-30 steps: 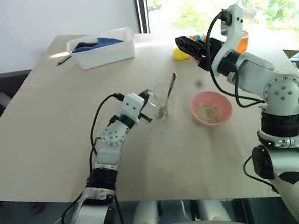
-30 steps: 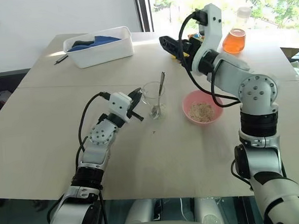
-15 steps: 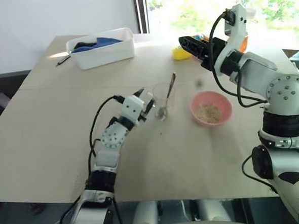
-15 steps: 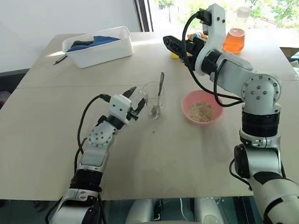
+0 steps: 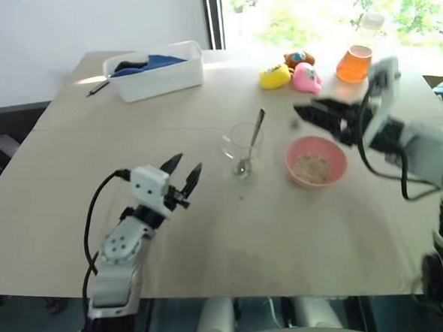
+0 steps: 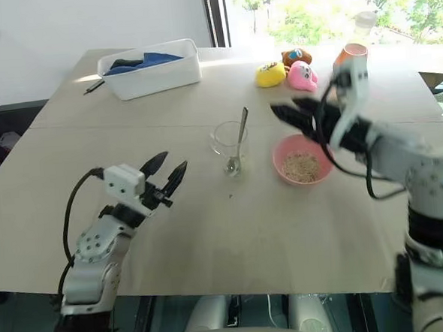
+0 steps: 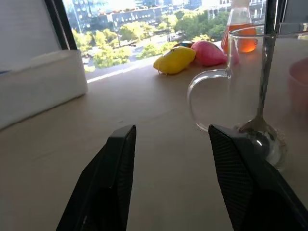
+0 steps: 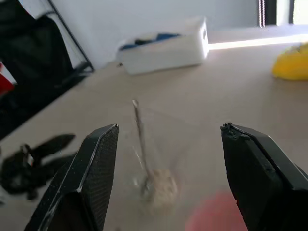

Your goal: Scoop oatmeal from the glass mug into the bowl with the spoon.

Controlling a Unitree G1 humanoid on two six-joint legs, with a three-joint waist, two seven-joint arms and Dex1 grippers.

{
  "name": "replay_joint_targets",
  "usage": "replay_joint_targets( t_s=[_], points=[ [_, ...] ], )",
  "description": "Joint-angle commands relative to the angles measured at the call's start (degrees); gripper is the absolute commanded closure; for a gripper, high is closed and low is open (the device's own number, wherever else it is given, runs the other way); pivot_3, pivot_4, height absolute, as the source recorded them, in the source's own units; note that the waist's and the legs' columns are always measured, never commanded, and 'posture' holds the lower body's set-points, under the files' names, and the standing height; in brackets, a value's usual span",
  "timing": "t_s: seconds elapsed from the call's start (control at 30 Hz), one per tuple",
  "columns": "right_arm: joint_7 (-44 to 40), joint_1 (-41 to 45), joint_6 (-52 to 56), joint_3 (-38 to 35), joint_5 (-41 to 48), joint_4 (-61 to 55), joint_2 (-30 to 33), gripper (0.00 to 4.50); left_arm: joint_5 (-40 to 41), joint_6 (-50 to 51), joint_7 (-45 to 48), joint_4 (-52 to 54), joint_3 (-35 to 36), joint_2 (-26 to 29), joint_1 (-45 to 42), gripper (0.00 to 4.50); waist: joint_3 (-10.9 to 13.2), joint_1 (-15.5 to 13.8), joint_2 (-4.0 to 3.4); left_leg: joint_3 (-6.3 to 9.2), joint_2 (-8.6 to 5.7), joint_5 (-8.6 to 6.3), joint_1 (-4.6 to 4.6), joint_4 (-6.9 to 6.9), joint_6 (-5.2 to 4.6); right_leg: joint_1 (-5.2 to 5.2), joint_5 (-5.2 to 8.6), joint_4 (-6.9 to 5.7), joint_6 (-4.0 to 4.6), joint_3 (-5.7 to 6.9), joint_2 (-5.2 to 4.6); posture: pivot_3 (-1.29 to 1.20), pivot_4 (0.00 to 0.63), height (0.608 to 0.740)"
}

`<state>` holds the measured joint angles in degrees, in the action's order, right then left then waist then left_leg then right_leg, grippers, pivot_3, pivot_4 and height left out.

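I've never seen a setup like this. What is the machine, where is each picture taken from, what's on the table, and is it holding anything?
This is a two-armed humanoid robot. Two pictures come from its head, looking down over the table; the other two come from cameras on its wrists, looking out between each gripper's black fingers. On the table stand a glass mug with a spoon leaning inside it, and a pink bowl holding some oatmeal. Farther back are a white tub, small toys and a flask of orange liquid. The left gripper and the right gripper are both open and hold nothing.
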<state>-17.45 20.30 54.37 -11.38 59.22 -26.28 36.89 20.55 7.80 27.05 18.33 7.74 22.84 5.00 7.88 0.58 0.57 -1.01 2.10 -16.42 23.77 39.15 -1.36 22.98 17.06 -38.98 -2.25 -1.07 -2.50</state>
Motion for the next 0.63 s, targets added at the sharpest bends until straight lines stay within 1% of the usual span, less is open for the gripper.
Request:
replay_joint_targets(
  t_s=[0.03, 0.1, 0.17, 0.23, 0.27, 0.33, 0.47, 0.53, 0.63],
  points=[
    [-12.4, -12.4, -12.0, 0.2, -8.9, -6.5, 2.3, 1.08, 1.3, 1.4, 1.9, 3.8, 2.2, 1.8, 6.1, 2.04, 0.0, 0.1, 0.00, 0.01, 0.01, 0.00, 0.00, -0.02, 0.00, -0.01, 0.00, 0.04, 0.00, -0.01, 0.05, 0.00, 0.150, 0.740],
    [-16.7, -20.5, -19.8, 1.3, -15.4, -7.1, 2.5, 1.08, 2.3, 0.8, 4.4, 5.2, 2.4, 2.7, 10.1, 2.04, 0.0, 0.2, -0.01, 0.01, 0.02, -0.01, -0.04, -0.04, 0.00, -0.02, 0.00, 0.05, 0.00, -0.04, 0.30, 0.00, 0.150, 0.740],
    [-21.6, -29.2, -30.8, 4.7, -25.9, -5.3, 4.1, 1.08, 3.3, 1.0, 5.9, 5.9, 3.1, 3.1, 13.8, 2.04, 0.0, 0.2, -0.01, 0.00, 0.04, 0.00, -0.20, -0.05, 0.00, -0.17, 0.00, 0.03, 0.00, -0.07, 0.35, 0.00, 0.150, 0.740],
    [-24.5, -34.7, -38.4, 5.7, -30.2, -1.9, 2.4, 1.08, 2.2, 0.1, 6.8, 5.7, 3.4, 3.9, 16.1, 2.04, 0.1, 0.1, 0.07, -0.03, 0.03, -0.01, -0.57, -0.07, 0.00, -0.56, 0.03, 0.09, 0.03, -0.07, 0.35, 0.00, 0.150, 0.740],
    [-25.5, -36.4, -41.9, 6.5, -32.2, 0.6, 1.6, 1.08, 1.5, -0.5, 7.1, 5.4, 3.4, 4.2, 16.9, 2.04, 0.1, 0.1, 0.08, -0.05, 0.03, -0.02, -1.00, -0.19, 0.01, -0.93, 0.05, 0.19, 0.05, -0.07, 0.37, 0.00, 0.150, 0.740],
    [-25.7, -38.4, -45.6, 6.8, -33.2, 4.3, -1.6, 1.08, -0.1, -1.4, 7.2, 4.9, 2.8, 4.4, 17.7, 2.04, 0.2, 0.1, 0.12, -0.12, 0.04, -0.02, -1.44, -0.26, 0.01, -1.31, 0.07, 0.24, 0.06, -0.07, 0.41, 0.00, 0.150, 0.740],
    [-27.2, -39.3, -52.3, 7.0, -35.4, 8.9, -5.4, 1.08, -2.8, -3.1, 7.4, 4.5, 1.2, 4.1, 18.9, 2.04, 0.3, 0.1, 0.15, -0.34, 0.06, -0.03, -1.83, -0.39, 0.01, -1.52, 0.11, 0.20, 0.14, -0.32, 0.45, 0.00, 0.150, 0.740],
    [-27.3, -39.1, -52.9, 6.6, -35.0, 9.8, -6.6, 1.08, -3.9, -3.8, 7.3, 4.1, 0.8, 4.0, 19.2, 2.04, 0.3, 0.2, 0.18, -0.39, 0.06, -0.03, -1.87, -0.46, 0.01, -1.50, 0.08, 0.20, 0.08, -0.44, 0.45, 0.00, 0.150, 0.740],
    [-28.3, -38.8, -53.6, 6.5, -35.2, 10.9, -6.8, 1.08, -5.1, -4.2, 6.8, 3.5, 0.4, 3.9, 18.9, 2.04, 0.3, 0.1, 0.19, -0.38, 0.06, -0.02, -1.86, -0.55, 0.01, -1.47, 0.07, 0.21, 0.07, -0.52, 0.44, 0.00, 0.150, 0.740]
  ],
)
